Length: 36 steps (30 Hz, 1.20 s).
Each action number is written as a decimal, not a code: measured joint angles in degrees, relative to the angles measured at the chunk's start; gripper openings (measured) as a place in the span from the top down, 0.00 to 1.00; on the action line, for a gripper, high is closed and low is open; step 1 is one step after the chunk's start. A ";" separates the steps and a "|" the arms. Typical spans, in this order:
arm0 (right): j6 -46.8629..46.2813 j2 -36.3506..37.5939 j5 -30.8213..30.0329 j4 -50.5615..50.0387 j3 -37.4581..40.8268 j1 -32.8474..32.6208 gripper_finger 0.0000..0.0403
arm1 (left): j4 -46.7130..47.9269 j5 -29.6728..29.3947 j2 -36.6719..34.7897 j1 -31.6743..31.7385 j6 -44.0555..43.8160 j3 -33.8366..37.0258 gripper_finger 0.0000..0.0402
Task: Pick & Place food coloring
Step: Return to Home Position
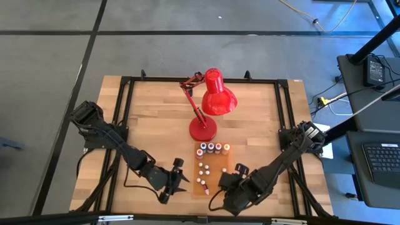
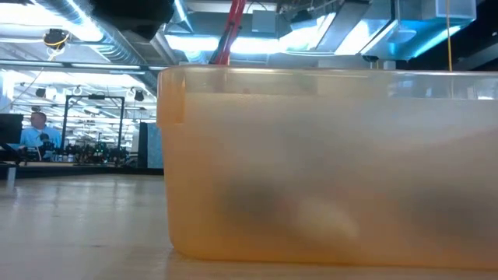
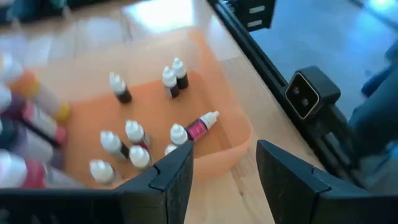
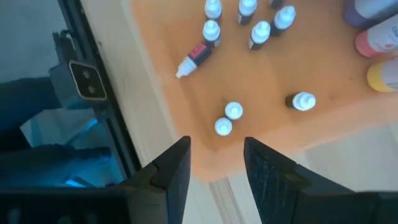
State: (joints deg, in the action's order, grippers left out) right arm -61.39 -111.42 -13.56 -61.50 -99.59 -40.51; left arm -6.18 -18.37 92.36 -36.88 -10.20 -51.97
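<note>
- Food coloring bottles: every one I can see is inside the orange bin. I see none on the bare table.
- In the high view, the larger bottles stand in a row along the bin's 12 o'clock wall. The small white-capped ones stand scattered from mid-bin toward 6 o'clock.
- One small pink-bodied bottle lies on its side on the bin floor, near the 7 o'clock corner.
- Left gripper: fingers spread with nothing between them. It sits just off the bin at about 8 o'clock, pointing at the bin.
- Right gripper: fingers also apart and empty. It sits just beside the bin at about 4 o'clock, facing in.
- Both grippers are well above the table.
- Low view: the bin's translucent wall fills most of the frame, and I can only make out the contents as dim blurs.
- A small camera box sits on the black frame rail just past the bin's near wall.
- Red desk lamp: its base is at the bin's 12 o'clock, close but not touching.
- A person is far back in the room, at 9 o'clock in the low view.
</note>
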 joint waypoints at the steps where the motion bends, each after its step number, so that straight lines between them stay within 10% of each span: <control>1: 0.06 0.00 0.15 -0.24 0.00 -0.09 0.63 | 0.02 0.38 0.04 0.20 2.78 -0.29 0.58; 10: 0.77 0.00 0.01 -2.38 0.00 0.40 0.63 | -0.04 4.97 0.04 3.86 31.14 -2.53 0.58; 28: 22.98 1.98 -13.85 -9.09 -0.02 -0.12 0.63 | 0.95 3.14 -1.69 4.60 16.77 -2.57 0.61; 36: 16.47 3.11 -18.59 -14.46 0.67 -0.89 0.63 | 7.30 -4.98 -17.09 2.36 9.21 5.49 0.60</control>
State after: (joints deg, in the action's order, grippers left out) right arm -44.92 -108.31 -32.15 -75.96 -98.92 -41.40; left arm 1.11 -23.36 75.27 -34.52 -0.99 -46.48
